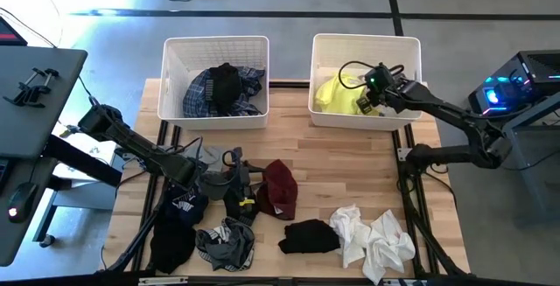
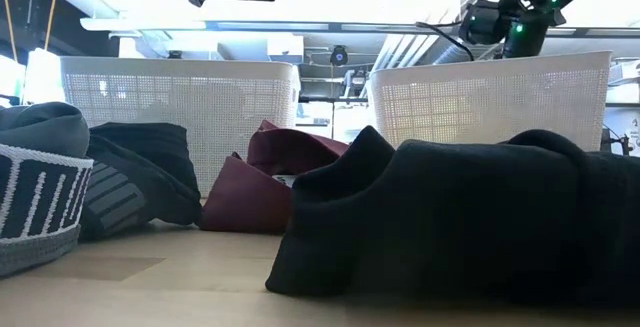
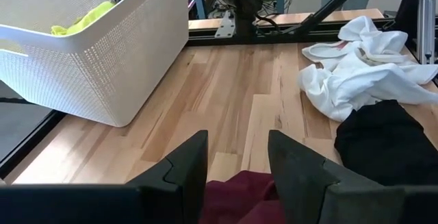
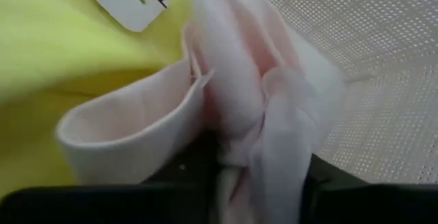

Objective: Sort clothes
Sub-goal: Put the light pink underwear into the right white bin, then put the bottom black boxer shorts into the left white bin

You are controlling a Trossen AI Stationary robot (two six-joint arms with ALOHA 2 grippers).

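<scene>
Step in hand, as judged: depositing a light-coloured item into the right-hand bin (image 1: 411,54) at the bench's far edge.

Right claw (image 1: 366,102): over that bin, opening to release a pale pink garment (image 4: 253,94), soft, folded, thick-hemmed. It hangs against the neon yellow garment (image 1: 337,94) already in the bin; a white tag (image 4: 126,1) shows on the yellow cloth. Next move likely calls for fully releasing the pink piece, then lifting clear of the bin wall without snagging fabric.

Left claw (image 1: 234,165): high over the bench centre, fingers (image 3: 181,166) set narrowly apart, empty, above the maroon garment (image 1: 278,188). It appears lined up to take that piece.

Left-hand bin (image 1: 175,54), far edge: holds a blue plaid garment (image 1: 203,95) with a black one (image 1: 227,80) on top.

Unsorted, along the bench's near edge: black garments (image 1: 175,229) at the left, a grey crumpled piece (image 1: 226,242), a black piece (image 1: 308,235) at the middle, white garments (image 1: 372,238) toward the near right corner.
</scene>
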